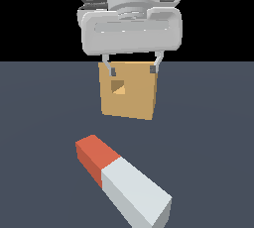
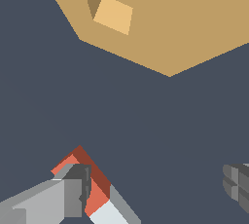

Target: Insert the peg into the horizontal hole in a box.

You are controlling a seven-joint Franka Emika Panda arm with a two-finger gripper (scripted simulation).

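The arm descends from above with its gripper (image 1: 132, 67) pointing down, jaws spread wide and holding nothing. The peg (image 1: 123, 182) lies flat on the tabletop (image 1: 39, 123), apart from the box (image 1: 129, 91), long axis diagonal, red end toward the box. The hole (image 1: 118, 86) faces the exterior camera.
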